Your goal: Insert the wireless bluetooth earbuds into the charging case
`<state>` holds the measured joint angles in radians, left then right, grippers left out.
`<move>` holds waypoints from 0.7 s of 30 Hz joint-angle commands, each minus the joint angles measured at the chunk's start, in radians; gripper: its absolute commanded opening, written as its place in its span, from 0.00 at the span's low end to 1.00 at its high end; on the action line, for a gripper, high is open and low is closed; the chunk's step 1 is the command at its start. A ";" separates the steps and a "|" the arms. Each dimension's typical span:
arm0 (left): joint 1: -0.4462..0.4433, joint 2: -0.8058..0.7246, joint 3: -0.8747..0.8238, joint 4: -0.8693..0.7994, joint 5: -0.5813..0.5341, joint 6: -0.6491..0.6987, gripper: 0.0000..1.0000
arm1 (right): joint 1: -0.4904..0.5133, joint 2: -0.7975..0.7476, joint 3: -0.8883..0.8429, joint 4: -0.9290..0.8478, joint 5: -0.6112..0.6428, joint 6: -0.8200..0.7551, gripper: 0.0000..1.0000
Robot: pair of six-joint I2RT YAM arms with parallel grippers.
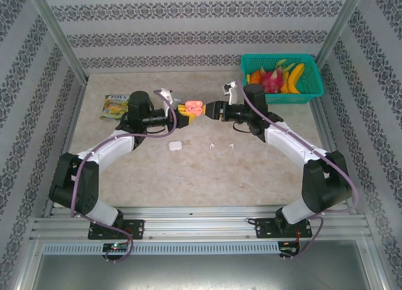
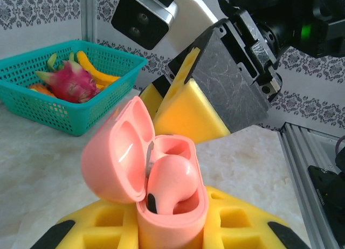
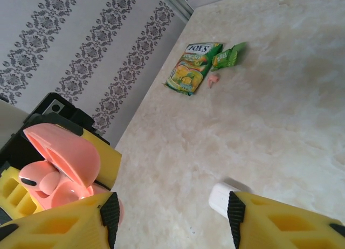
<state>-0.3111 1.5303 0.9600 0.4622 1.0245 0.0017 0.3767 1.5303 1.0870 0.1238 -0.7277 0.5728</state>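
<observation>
1. Yellow block fingers of the left gripper: clamped on the base of a salmon-pink, pebble-shaped plastic charging case. The case is held off the table with its lid hinged open.
2. Salmon-pink stemmed plastic earbud: sits in the near well of that case. Whether it is fully seated cannot be told; the well behind it looks vacant.
3. Right gripper: jaws parted with nothing between them, tips just beside the open case and facing it.
4. White pebble-shaped plastic case: lies on the pale marbled table, apparently closed, below the two grippers.
5. Two white stemmed earbuds: loose on the table near the white case.
6. Second salmon-pink earbud: lies on the table well apart from the grippers, just beside a green-and-yellow sweets packet.
7. Handling, judged: the earbuds are very light, rigid and glossy, so likely to skid or flip under a pinch. Best hold is probably across the bulb, leaving the stem free to enter its well.
8. Teal plastic mesh basket of fruit: far right corner of the table.
</observation>
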 commanded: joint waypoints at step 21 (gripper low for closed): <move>-0.020 0.137 0.172 0.002 0.159 -0.112 0.00 | -0.080 -0.101 -0.131 0.311 -0.263 0.041 0.57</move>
<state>-0.3210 1.6444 1.0809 0.4324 1.1149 -0.0475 0.2905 1.4055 0.9413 0.3470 -0.9245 0.6022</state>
